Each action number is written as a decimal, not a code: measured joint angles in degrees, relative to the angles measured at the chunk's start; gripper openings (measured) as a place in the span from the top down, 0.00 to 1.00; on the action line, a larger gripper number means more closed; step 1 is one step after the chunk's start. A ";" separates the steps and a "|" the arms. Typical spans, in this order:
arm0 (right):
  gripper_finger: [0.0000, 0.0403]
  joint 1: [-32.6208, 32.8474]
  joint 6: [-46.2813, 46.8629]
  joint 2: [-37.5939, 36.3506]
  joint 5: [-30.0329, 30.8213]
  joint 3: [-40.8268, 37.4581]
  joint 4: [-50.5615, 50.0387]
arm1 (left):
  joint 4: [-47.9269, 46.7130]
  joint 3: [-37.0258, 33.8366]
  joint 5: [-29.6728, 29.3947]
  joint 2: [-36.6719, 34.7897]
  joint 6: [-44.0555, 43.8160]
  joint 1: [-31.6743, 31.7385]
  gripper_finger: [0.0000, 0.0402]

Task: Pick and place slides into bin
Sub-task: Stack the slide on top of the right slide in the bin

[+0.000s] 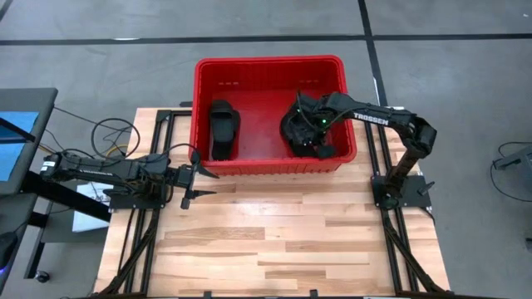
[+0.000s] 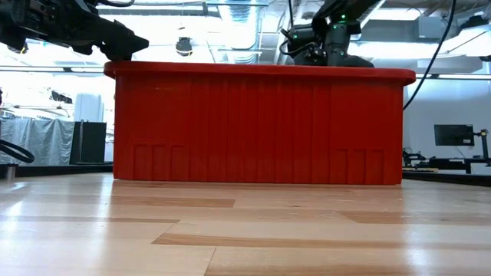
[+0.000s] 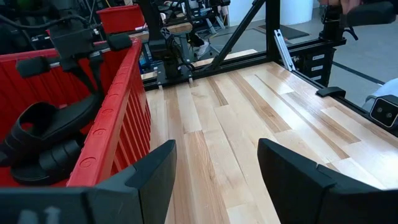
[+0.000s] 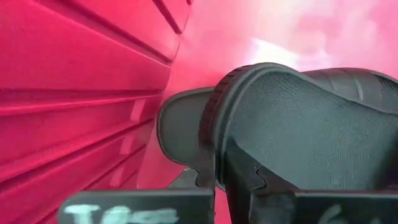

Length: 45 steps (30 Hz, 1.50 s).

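Right now the right gripper (image 1: 317,148) is reaching down inside the red bin (image 1: 268,65), at the bin's right end. Its fingers are squeezing tight on a black slide (image 4: 311,124), pinching the edge of the sole. That slide is sitting low in the bin, just beside the ribbed red wall. Another slide (image 1: 223,129) is lying on the bin floor well off to the gripper's left, near the other end.

The left gripper (image 1: 198,178) is waiting outside the bin, over the wooden table (image 1: 283,241), close to the bin's front left corner. Its fingers (image 3: 155,174) are spread wide and holding nothing. The bin wall is standing just beside it, with bare table boards stretching out ahead of it.
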 joint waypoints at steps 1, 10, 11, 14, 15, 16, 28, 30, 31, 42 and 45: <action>1.00 -0.11 0.04 0.04 -0.28 -0.02 -0.02 | 0.01 0.01 0.00 -0.01 -0.01 0.00 0.46; 1.00 -0.59 0.09 0.09 -0.57 -0.13 0.07 | 0.01 0.00 -0.01 -0.01 -0.01 0.01 0.46; 1.00 -0.59 0.09 0.09 -0.47 -0.13 0.07 | 0.01 0.00 -0.01 0.00 0.01 0.01 0.46; 1.00 -0.59 0.09 0.11 -0.40 -0.13 0.09 | 0.01 0.00 -0.01 -0.01 -0.01 0.01 0.46; 1.00 -0.59 0.10 0.11 -0.40 -0.15 0.09 | 0.01 0.01 -0.01 -0.01 -0.01 0.01 0.46; 1.00 -0.59 0.11 0.11 -0.38 -0.15 0.09 | 0.01 0.00 0.00 0.01 0.00 0.00 0.46; 1.00 -0.59 0.11 0.18 -0.20 -0.20 0.07 | 0.01 0.00 -0.01 -0.01 0.01 0.00 0.46; 1.00 -0.63 0.13 0.18 -0.16 -0.20 0.07 | 0.01 0.00 -0.01 0.01 -0.01 0.01 0.46; 1.00 -0.63 0.15 0.18 -0.16 -0.20 0.07 | 0.01 0.00 -0.01 -0.01 0.01 0.01 0.46; 0.97 -0.65 0.69 0.20 -0.11 -0.24 0.00 | 0.01 0.00 -0.01 -0.01 -0.01 0.00 0.46; 0.94 -0.88 1.73 0.22 -0.09 -0.31 -0.20 | 0.01 0.00 -0.01 0.01 -0.01 0.01 0.46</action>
